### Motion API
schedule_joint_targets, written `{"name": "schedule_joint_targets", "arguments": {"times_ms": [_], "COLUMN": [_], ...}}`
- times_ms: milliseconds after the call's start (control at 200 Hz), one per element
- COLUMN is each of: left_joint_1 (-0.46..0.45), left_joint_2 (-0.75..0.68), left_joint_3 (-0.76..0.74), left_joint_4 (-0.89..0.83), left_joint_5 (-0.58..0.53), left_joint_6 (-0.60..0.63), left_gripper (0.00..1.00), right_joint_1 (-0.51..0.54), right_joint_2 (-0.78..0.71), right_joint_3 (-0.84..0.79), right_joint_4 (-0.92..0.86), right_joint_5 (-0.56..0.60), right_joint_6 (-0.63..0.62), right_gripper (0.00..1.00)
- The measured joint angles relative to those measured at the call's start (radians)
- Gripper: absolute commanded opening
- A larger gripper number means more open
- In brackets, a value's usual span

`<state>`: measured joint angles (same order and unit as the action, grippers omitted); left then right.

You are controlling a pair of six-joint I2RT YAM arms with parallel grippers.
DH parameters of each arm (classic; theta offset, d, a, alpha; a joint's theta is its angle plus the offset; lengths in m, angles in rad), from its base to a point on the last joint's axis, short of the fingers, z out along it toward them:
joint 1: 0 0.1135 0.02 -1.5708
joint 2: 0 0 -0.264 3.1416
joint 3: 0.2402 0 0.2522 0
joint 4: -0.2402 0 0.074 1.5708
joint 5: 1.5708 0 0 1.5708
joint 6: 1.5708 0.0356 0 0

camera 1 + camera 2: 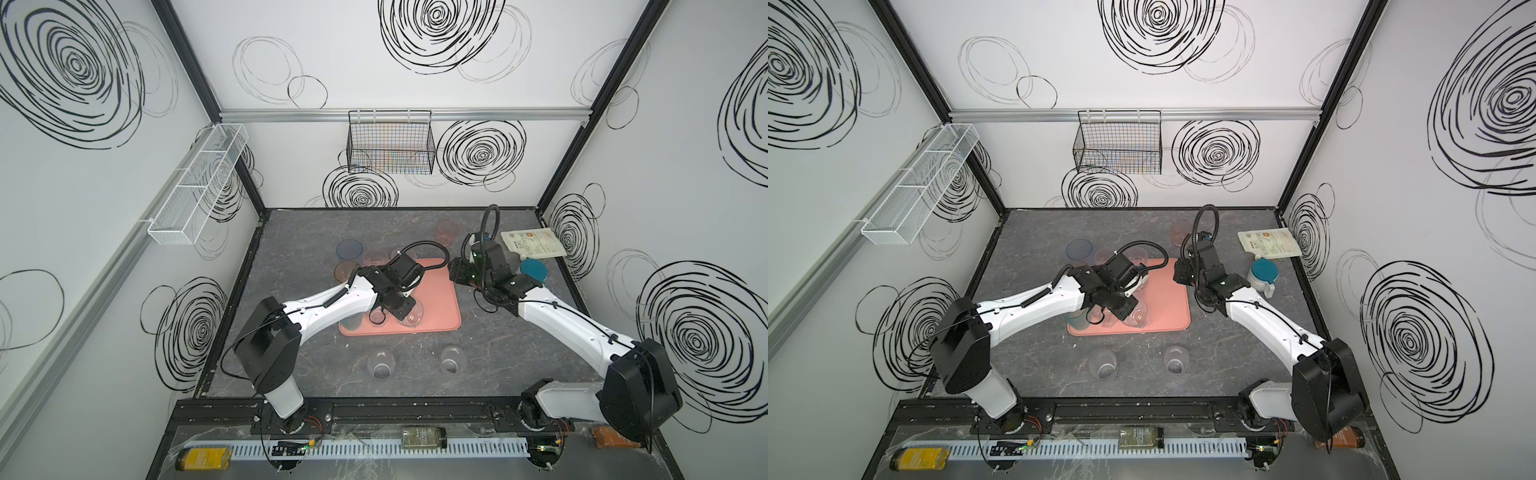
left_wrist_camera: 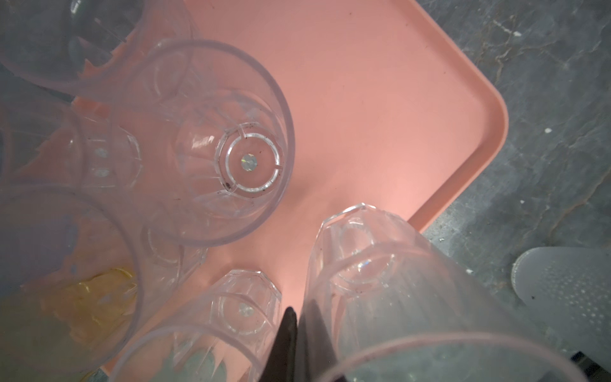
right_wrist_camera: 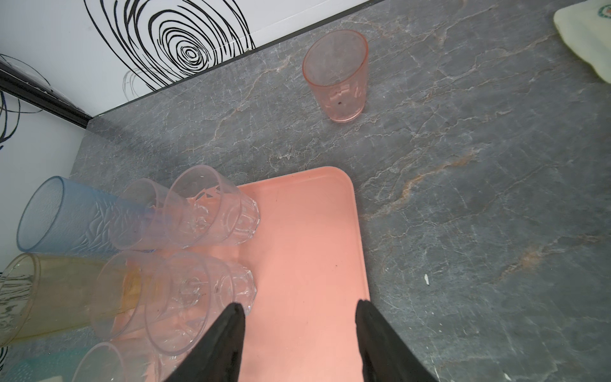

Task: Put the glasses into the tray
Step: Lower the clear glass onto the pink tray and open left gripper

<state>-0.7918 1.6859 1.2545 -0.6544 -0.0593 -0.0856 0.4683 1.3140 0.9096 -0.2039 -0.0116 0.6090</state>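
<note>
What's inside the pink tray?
Several clear glasses crowd one side of the tray; the rest is bare. The left end effector pinches the wall of one glass. From above, the left arm covers some, so the count is hidden.

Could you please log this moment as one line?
left hand shut on clear faceted tumbler; right hand open, empty, over salmon-pink rounded plastic tray
</note>
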Motion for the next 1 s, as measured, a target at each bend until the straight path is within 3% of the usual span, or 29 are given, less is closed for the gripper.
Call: {"name": "schedule_joint_targets", "arguments": {"times_ms": [800, 820, 1001], "left_joint_1": [0.022, 0.022, 0.022], "left_joint_2": [0.065, 0.065, 0.068], "left_joint_3": [-0.007, -0.007, -0.005], "left_joint_4": [0.024, 0.024, 0.025], "left_joint_5": [-0.036, -0.036, -0.039], "left_joint_6": [0.027, 0.027, 0.026], "left_gripper": [0.02, 0.07, 0.18], "right_joint_1": [0.000, 0.000, 0.000], "right_joint_2": [0.043, 0.044, 0.043], "right_joint_3": [0.000, 0.000, -0.002], "right_joint_4": [0.001, 0.001, 0.002], "right_joint_5": [-0.010, -0.011, -0.011], "right_joint_6": [0.006, 0.007, 0.016], "right_gripper": [0.58, 0.58, 0.58]}}
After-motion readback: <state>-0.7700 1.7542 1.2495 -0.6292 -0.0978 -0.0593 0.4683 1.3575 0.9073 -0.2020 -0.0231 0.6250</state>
